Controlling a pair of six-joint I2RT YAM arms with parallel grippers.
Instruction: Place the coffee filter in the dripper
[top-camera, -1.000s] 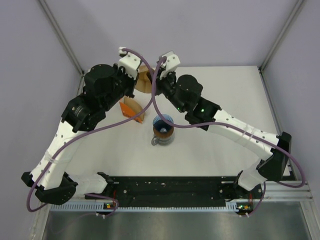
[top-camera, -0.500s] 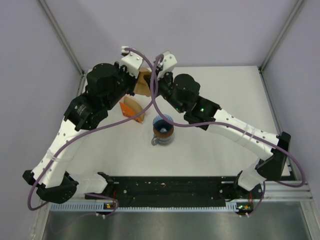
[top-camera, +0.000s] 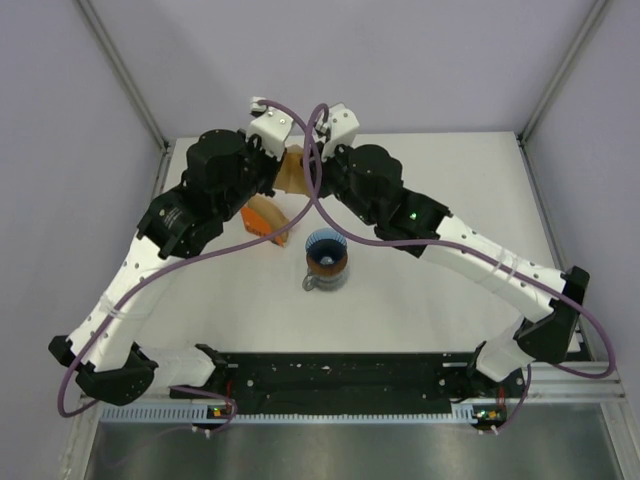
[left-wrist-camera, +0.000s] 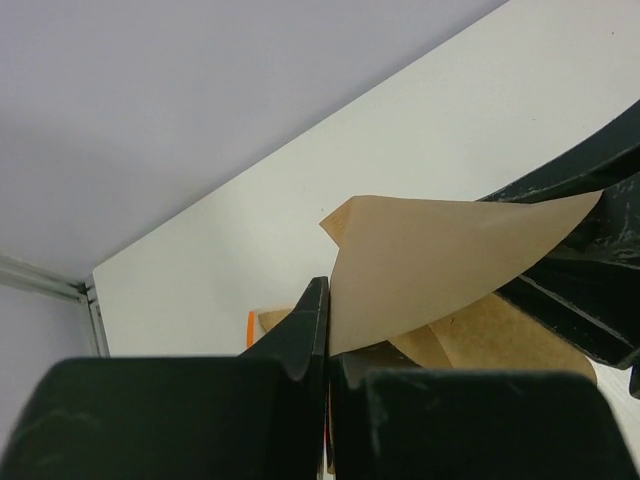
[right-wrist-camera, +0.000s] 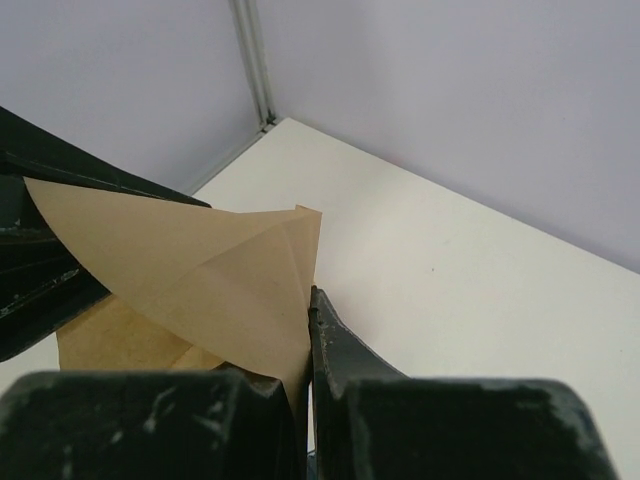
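The coffee filter, a thin tan paper fan, hangs in the air between both grippers at the table's far middle. My left gripper is shut on one edge of it, and the paper fans out to the right of its closed jaws. My right gripper is shut on the opposite edge, where the folded filter spreads left of its jaws. The dripper, a blue ribbed cone, sits nearer me on a glass jug, apart from both grippers.
An orange-and-white pack of brown filters lies under the left arm, left of the dripper; its orange edge shows below the held filter. Purple cables loop over both arms. Grey walls close in the far and side edges.
Both arms have shifted slightly, carrying the filter between them. Both grips stay closed. The dripper and pack have not moved.
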